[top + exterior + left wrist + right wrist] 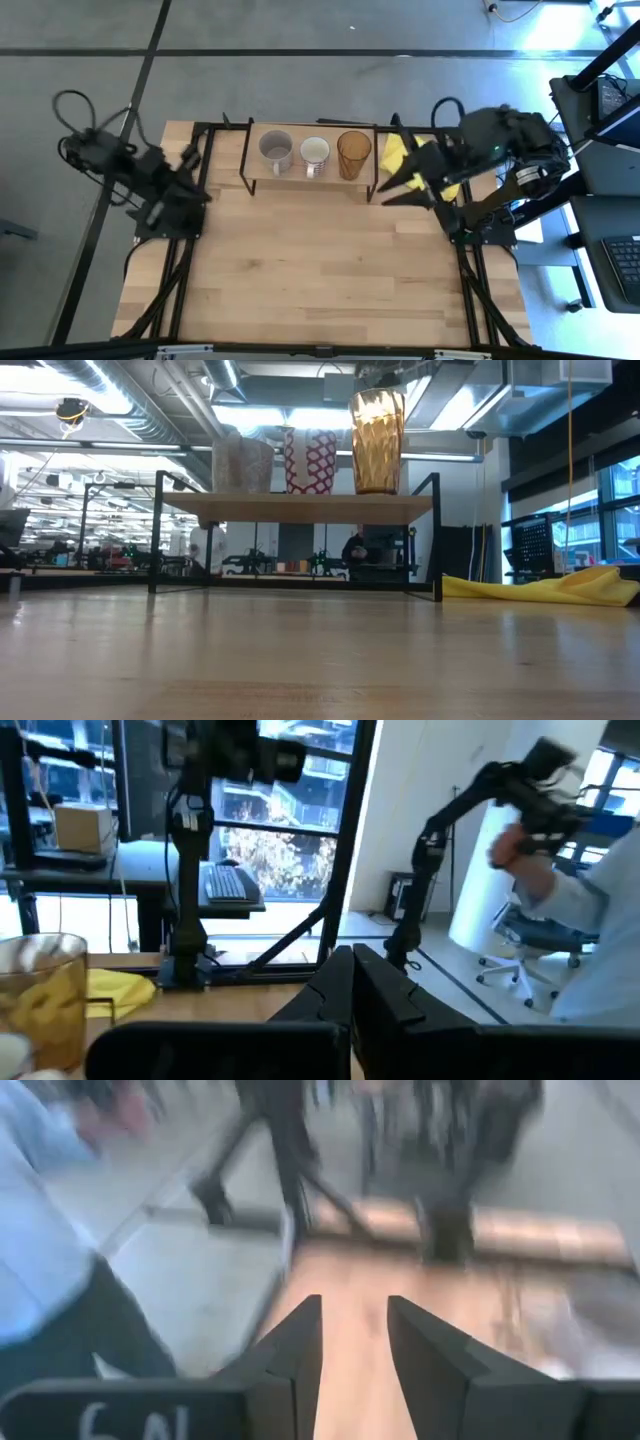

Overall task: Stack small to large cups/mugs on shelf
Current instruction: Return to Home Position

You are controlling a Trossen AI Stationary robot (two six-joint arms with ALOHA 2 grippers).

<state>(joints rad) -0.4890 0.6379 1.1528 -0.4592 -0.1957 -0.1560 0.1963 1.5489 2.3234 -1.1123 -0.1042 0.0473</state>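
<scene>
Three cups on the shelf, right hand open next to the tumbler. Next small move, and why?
Probably pull the right hand back, away from the amber tumbler and the shelf. It is open and empty; grey mug, white mug and tumbler stand in a row on the shelf. The left hand is moving at far left.

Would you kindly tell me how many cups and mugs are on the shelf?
3, in a row on the shelf: grey mug at its left end, white mug in the middle, amber tumbler at its right end. None looks hidden.
</scene>
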